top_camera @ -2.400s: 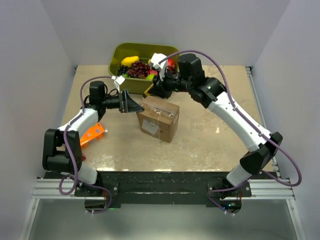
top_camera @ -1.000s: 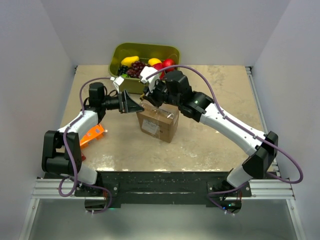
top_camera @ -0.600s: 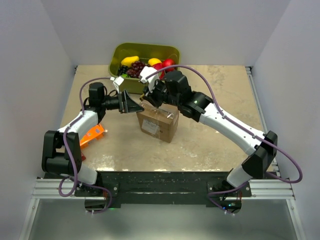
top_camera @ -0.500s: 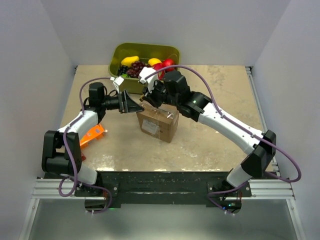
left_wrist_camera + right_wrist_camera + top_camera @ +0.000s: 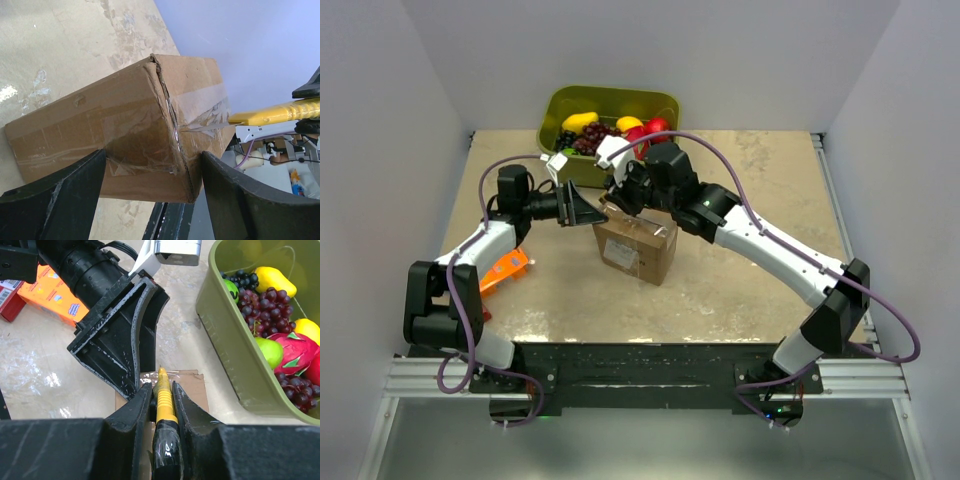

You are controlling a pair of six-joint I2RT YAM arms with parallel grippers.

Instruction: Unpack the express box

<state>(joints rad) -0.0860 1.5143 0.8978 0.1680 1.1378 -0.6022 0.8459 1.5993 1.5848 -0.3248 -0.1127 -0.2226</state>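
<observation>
Express box [image 5: 638, 248] sits on the counter [image 5: 740, 290] with its taped end between the left fingers [image 5: 60, 192]. These are spread wide, one to either side of the cardboard, and whether they press it I cannot tell. Just past those fingers, at the upper edge of the same end, the thin blade of a yellow knife [image 5: 280, 112] meets the clear tape [image 5: 200, 102] where it wraps over the corner. The right fingers [image 5: 132, 415] are clamped on the knife's handle, aiming it down at the box top, with the left fingers ahead and to the left of their tips. Farther out, to the right of the right fingers, an olive-green bin [image 5: 225, 340] holds dark grapes [image 5: 260, 295], yellow fruit and a pink dragon fruit. Ahead and to their left, an orange package [image 5: 55, 295] lies flat on the counter beyond the left arm.
</observation>
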